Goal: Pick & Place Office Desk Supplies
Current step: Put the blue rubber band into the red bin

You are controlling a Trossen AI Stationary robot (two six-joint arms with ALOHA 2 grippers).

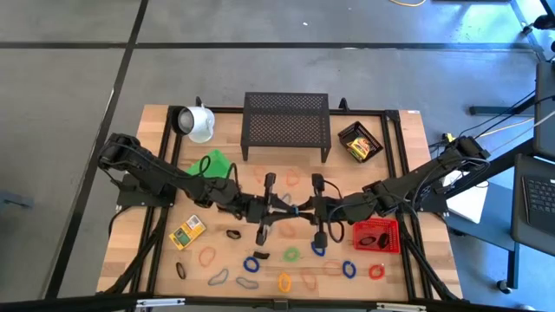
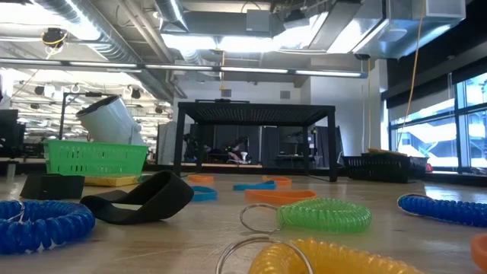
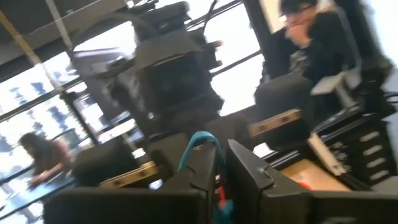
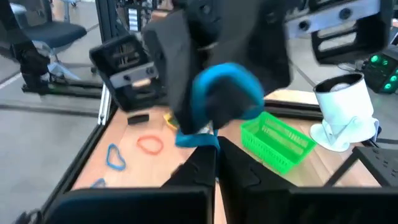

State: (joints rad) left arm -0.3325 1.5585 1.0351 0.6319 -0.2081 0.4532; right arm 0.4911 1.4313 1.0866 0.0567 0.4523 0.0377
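High over the middle of the table my two grippers meet tip to tip: my left gripper point(image 1: 286, 209) comes from the left, my right gripper point(image 1: 303, 209) from the right. Between them is a flat blue loop point(image 4: 227, 84), also seen in the left wrist view point(image 3: 200, 142). Both grippers are shut on it. Many more loops lie flat on the wood near the front edge, among them blue point(image 1: 251, 263), green point(image 1: 291, 254) and red point(image 1: 375, 271). A yellow box point(image 1: 186, 232) lies flat at the front left. My left gripper has the blue loop's band point(image 3: 205, 152) in the narrow gap between its two fingers. It comes in about level from the table's left. The loop is lifted clear of the table. My right gripper pinches the blue loop's lower end point(image 4: 198, 140) between its two fingers, coming from the table's right and slanting slightly down. The rest of the loop arches up above the fingertips, against the left gripper's dark body.
A black mesh shelf point(image 1: 286, 126) stands at the far middle, with a white mug point(image 1: 198, 123) on its side to its left. A green basket point(image 1: 212, 165) sits under the left arm. A black tray point(image 1: 360, 143) is far right; a red basket point(image 1: 376, 234) is under the right arm.
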